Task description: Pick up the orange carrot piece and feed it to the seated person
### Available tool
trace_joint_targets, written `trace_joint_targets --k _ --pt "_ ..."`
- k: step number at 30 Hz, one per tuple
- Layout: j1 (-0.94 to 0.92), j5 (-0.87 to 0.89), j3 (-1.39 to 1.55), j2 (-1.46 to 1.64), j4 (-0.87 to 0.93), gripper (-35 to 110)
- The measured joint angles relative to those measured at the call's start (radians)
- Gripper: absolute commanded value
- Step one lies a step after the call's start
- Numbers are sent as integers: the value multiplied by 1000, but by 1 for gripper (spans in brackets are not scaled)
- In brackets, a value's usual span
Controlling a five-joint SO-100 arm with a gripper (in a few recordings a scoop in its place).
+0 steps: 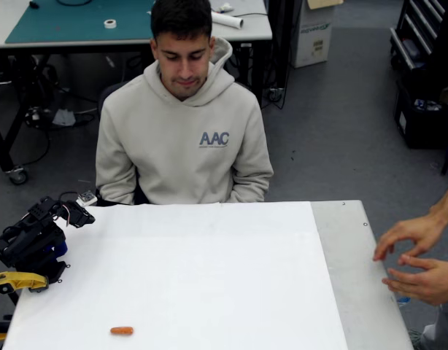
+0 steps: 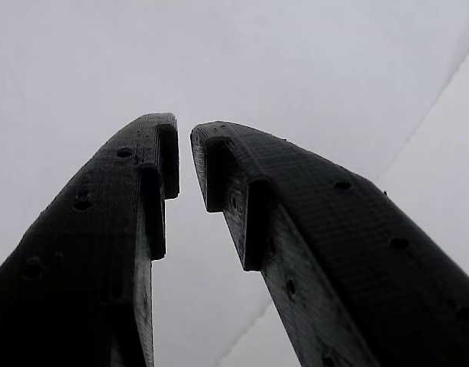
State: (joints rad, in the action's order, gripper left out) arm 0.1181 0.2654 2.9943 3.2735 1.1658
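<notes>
The orange carrot piece [image 1: 122,331] is lying alone near the white table's [image 1: 209,277] front-left edge, while the gripper [image 2: 185,149] is resting folded at far left, jaws seemingly almost closed, gripping nothing. The seated person [image 1: 184,138] is facing across; another person's hands [image 1: 417,259] are hovering right.

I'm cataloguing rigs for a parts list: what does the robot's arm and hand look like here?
The arm is black with thin red and white wires near its tip and a yellow clamp at its base. The hand has two black, printed-looking fingers dotted with small holes, their inner faces stepped.
</notes>
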Motion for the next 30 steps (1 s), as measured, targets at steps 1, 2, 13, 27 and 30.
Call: trace_joint_targets --k 1,2,13,27,30 --pt "2 0 0 0 0 -2" --pt "9 0 0 0 0 -2" --pt "15 0 0 0 0 -2" --pt "15 0 0 0 0 -2" --pt "15 0 0 0 0 -2"
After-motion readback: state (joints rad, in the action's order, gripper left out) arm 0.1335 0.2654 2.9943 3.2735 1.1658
